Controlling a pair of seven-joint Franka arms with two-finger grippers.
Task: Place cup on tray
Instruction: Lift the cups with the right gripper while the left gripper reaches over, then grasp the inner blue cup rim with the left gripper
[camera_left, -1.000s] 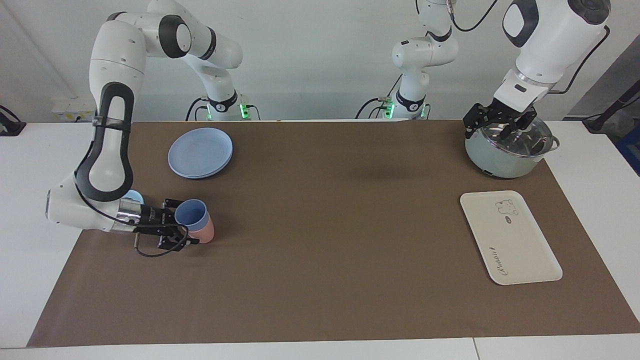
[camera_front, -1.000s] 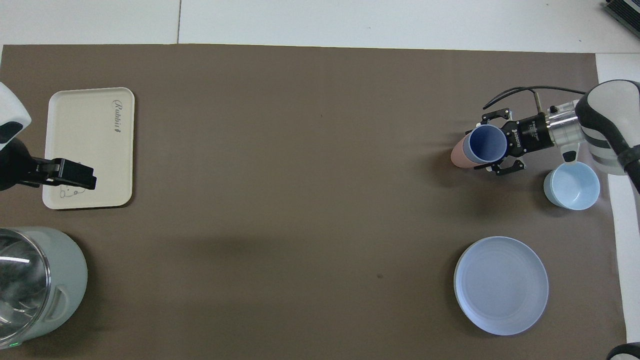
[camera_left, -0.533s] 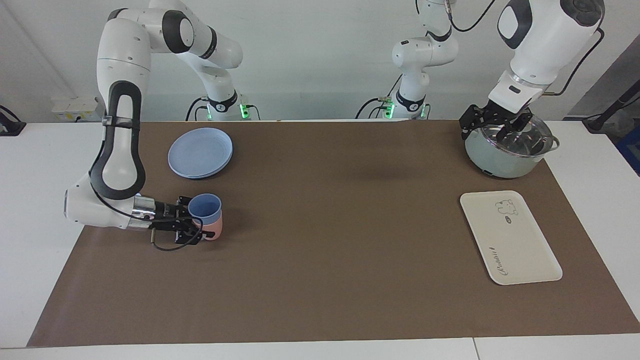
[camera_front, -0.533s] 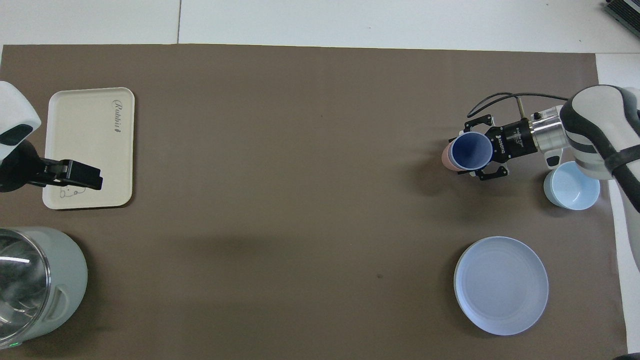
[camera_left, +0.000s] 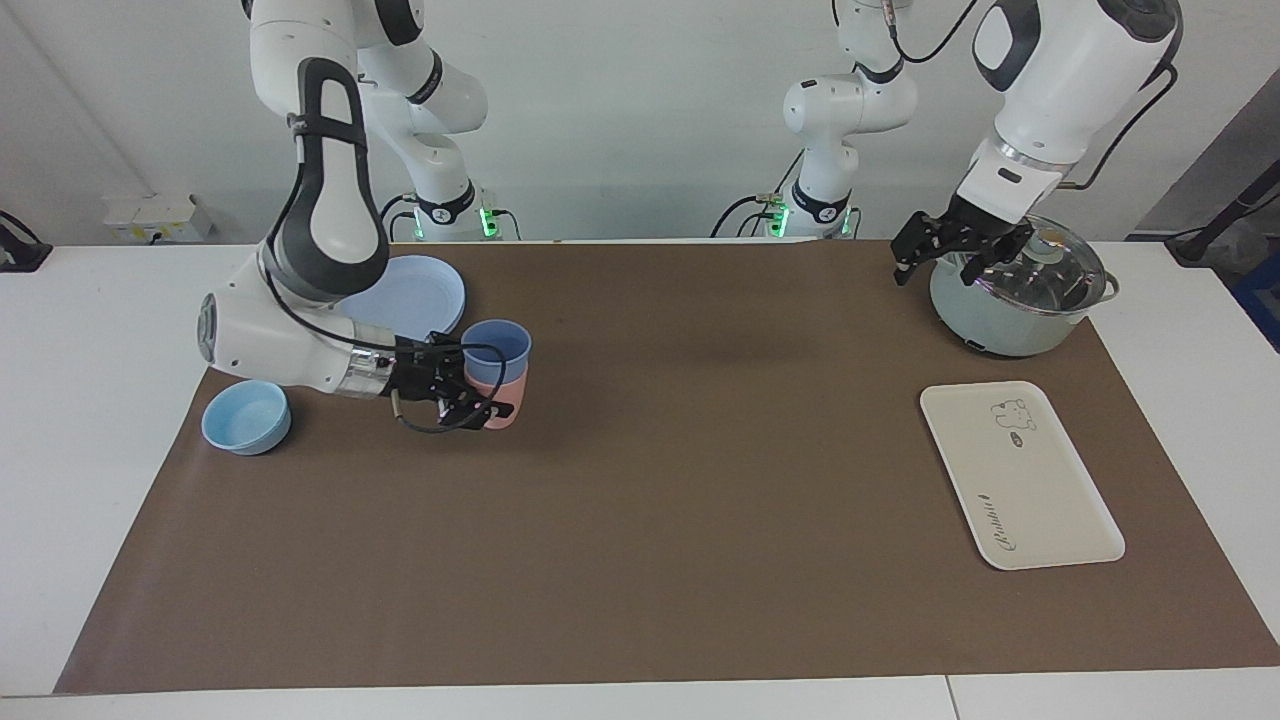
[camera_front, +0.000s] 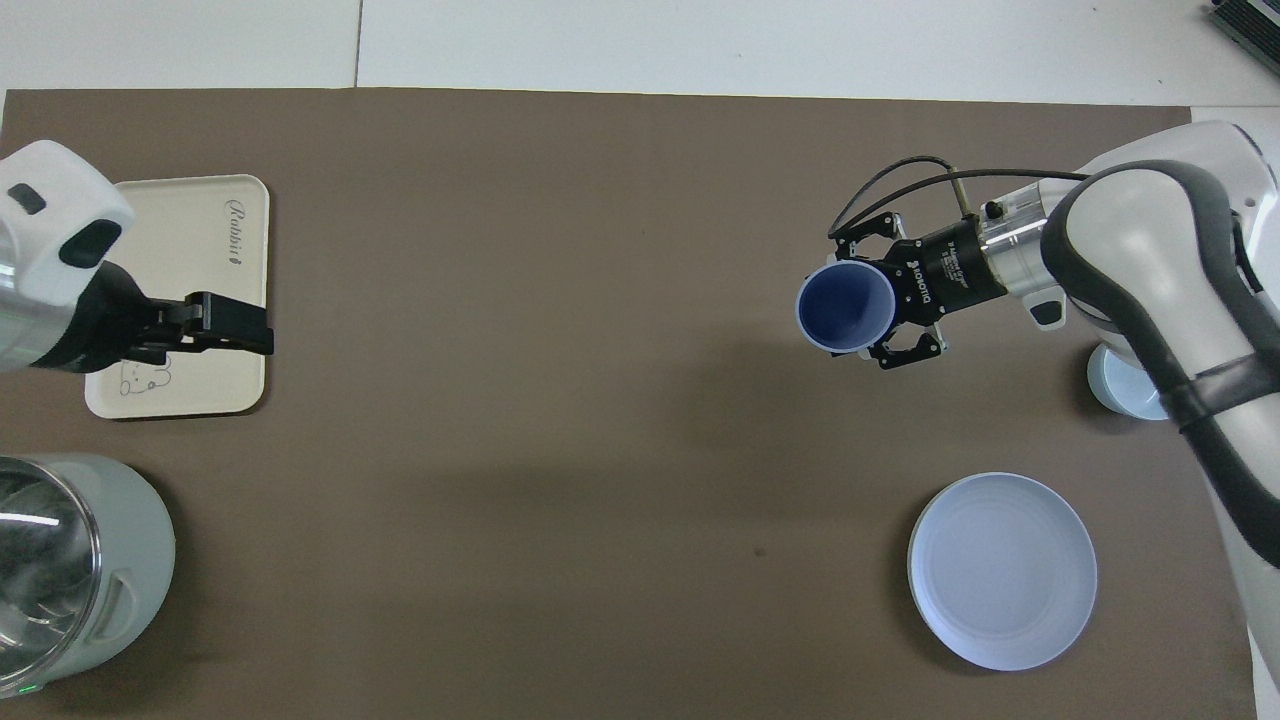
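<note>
Since 1 s ago I've lifted and swung inward: my right gripper (camera_left: 478, 392) was low by the right arm's end of the mat w/ the stack already upright, now it's up in the air over the mat beside the blue plate (camera_left: 425, 290), stack upright. Fingers pinched on the pink tumbler (camera_left: 493, 400), and the cup (camera_left: 497, 350) is nested inside it, rim up, so I'm carrying both, not the cup alone. That's the main risk imo: the tray (camera_left: 1020, 475) is way off at the left arm's end, well apart from me, long traverse, and the cup is held only by friction in the pink one. Fast swing or a tilt could pop it out or let it rock. Also if I set down as is, the pink tumbler lands on the tray too, cup never touches it. Grip sits side-on near the stack's lower half, so it could pivot in the fingers if I accelerate hard. Reach is another q: may need a handover. Left gripper (camera_left: 958, 245) hangs high up by the tray, fingers spread, holding nothing, and has drifted a bit toward table centre. In the overhead view it overlaps the tray, so clash risk on my approach. Light-blue bowl (camera_left: 246, 418) now uncovered, no issue.
</note>
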